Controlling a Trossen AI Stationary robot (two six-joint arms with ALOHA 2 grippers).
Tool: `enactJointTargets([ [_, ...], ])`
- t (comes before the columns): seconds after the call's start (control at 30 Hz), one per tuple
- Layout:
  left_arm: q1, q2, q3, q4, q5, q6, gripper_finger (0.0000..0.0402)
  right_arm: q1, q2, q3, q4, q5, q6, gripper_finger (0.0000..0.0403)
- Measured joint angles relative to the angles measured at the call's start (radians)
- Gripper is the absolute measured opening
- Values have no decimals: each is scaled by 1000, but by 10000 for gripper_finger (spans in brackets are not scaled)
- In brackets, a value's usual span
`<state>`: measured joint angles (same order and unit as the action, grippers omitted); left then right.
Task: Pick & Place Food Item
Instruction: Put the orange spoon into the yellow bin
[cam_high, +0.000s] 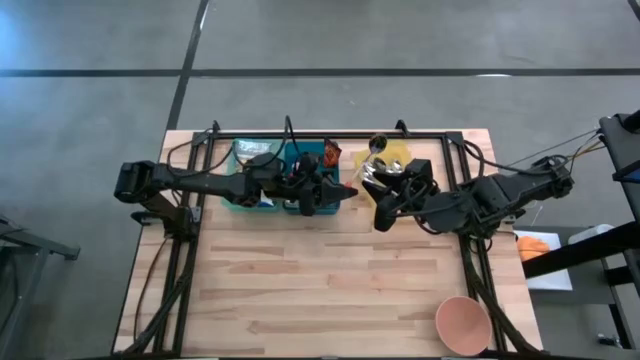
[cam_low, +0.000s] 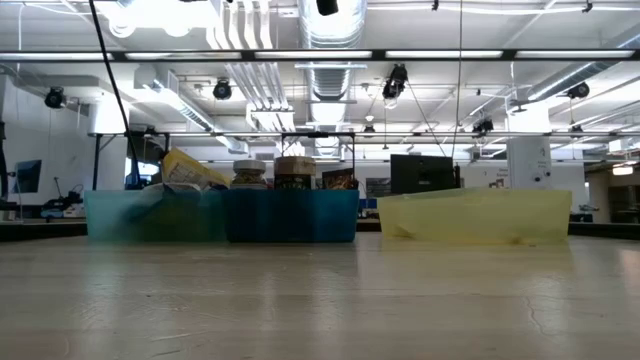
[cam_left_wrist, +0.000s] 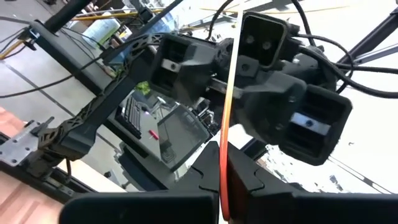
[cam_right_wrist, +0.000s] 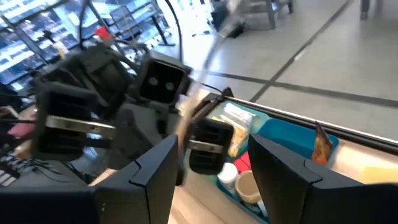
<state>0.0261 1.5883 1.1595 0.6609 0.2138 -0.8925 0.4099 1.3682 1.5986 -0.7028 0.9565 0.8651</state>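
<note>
A wooden bench seen from above carries 3 shallow bins in a row along its far edge: a teal bin on the left, a blue bin touching it, and a pale yellow bin further right. From bench level the teal bin and the blue bin hold packaged food items, among them 2 lidded jars and a yellow packet, all standing above the rims; the yellow bin sits apart from the blue one. A pink bowl rests near the front right corner of the bench, well away from the bins. 2 dark arms meet above the middle of the bin row. The left gripper reaches in from the left, over the right end of the blue bin, and its jaws are together on a long-handled spoon whose thin orange handle shows in the left wrist view, rising between the fingers. The right gripper comes in from the right, over the yellow bin, close to the left gripper and facing it. In the right wrist view its jaws stand apart with nothing between the fingers, and the blue bin with its jars lies beyond them.
</note>
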Motion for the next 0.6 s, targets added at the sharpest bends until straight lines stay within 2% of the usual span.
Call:
enactJointTargets([
  [0.17,0,0,0,-4,4,3,1,0,4,0,92,0,-83,191],
  [0.6,-2,-1,0,-4,15,6,0,-48,17,0,123,-38,-115,191],
])
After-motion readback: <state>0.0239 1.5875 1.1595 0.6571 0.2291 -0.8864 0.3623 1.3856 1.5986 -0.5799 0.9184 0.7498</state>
